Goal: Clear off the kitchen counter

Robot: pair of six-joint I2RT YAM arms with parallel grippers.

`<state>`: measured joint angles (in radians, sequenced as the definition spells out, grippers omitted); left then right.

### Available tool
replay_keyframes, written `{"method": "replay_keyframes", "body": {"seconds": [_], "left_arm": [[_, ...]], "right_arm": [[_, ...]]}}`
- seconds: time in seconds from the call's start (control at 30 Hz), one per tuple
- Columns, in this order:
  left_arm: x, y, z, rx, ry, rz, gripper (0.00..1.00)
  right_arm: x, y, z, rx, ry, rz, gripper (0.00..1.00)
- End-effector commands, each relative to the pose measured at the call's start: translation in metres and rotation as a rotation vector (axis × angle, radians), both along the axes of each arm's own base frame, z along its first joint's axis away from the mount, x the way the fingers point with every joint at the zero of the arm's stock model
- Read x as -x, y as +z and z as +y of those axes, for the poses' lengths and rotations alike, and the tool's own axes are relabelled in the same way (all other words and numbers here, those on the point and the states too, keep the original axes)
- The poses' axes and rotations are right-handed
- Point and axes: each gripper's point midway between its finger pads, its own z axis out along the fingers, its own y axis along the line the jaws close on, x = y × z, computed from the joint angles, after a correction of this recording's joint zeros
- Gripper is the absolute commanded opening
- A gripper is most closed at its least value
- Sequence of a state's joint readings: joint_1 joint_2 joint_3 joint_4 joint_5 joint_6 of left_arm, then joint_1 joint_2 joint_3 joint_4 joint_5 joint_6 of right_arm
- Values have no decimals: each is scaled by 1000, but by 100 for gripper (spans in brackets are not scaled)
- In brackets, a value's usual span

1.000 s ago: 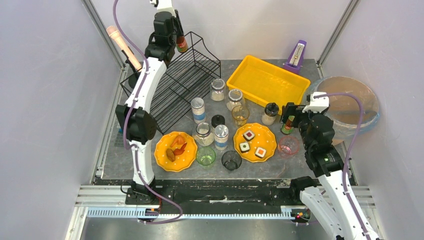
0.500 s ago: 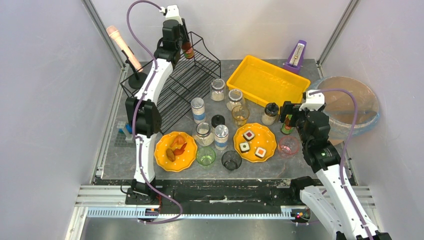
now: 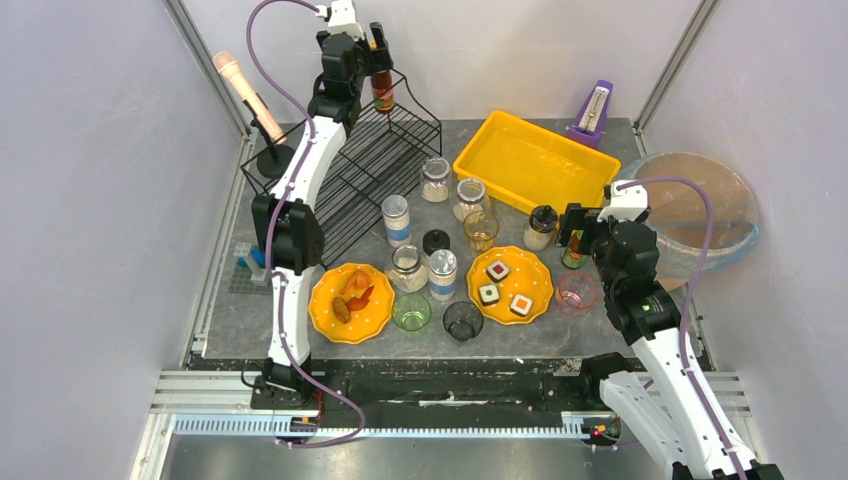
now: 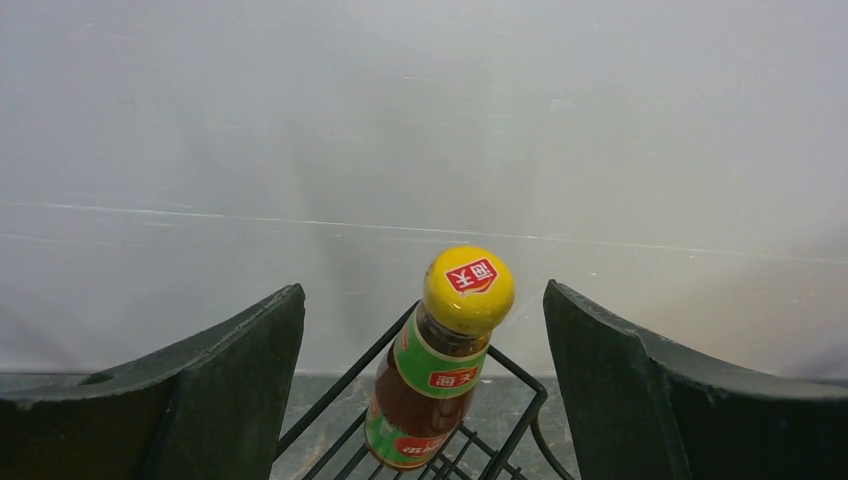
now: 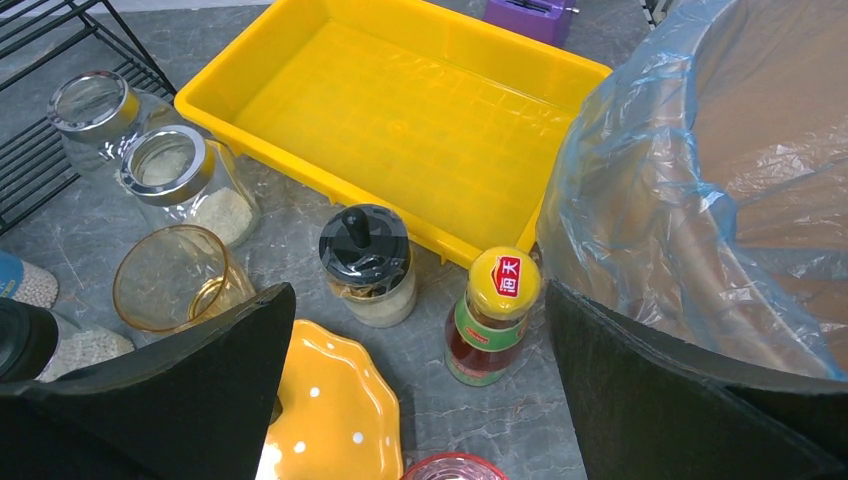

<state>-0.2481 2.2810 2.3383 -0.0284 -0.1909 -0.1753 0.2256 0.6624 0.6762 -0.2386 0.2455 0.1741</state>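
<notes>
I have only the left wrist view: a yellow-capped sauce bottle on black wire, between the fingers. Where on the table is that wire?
Observer: It is the black wire rack at the far left of the kitchen counter; the bottle is at its back corner.
Operator: And the right gripper?
Observer: The right gripper hangs open above a second yellow-capped bottle on the counter.
Operator: What's beside that one?
Observer: A plastic-lined bin, to its right.
</notes>
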Motion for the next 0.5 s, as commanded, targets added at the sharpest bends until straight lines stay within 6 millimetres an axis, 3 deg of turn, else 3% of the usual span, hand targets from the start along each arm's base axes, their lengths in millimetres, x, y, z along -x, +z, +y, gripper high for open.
{"method": "replay_keyframes", "body": {"seconds": [0.0, 0.17, 0.3, 0.47], "left_arm": [[8, 50, 0, 65, -20, -110, 96], [28, 69, -1, 69, -56, -117, 100], [58, 92, -4, 67, -109, -118, 100], [102, 98, -9, 68, -179, -67, 100]], "right_arm": [[-1, 22, 0, -13, -6, -54, 98], [0, 34, -3, 2, -12, -80, 98], [4, 45, -5, 27, -5, -102, 98], [4, 53, -9, 36, -33, -53, 98]]}}
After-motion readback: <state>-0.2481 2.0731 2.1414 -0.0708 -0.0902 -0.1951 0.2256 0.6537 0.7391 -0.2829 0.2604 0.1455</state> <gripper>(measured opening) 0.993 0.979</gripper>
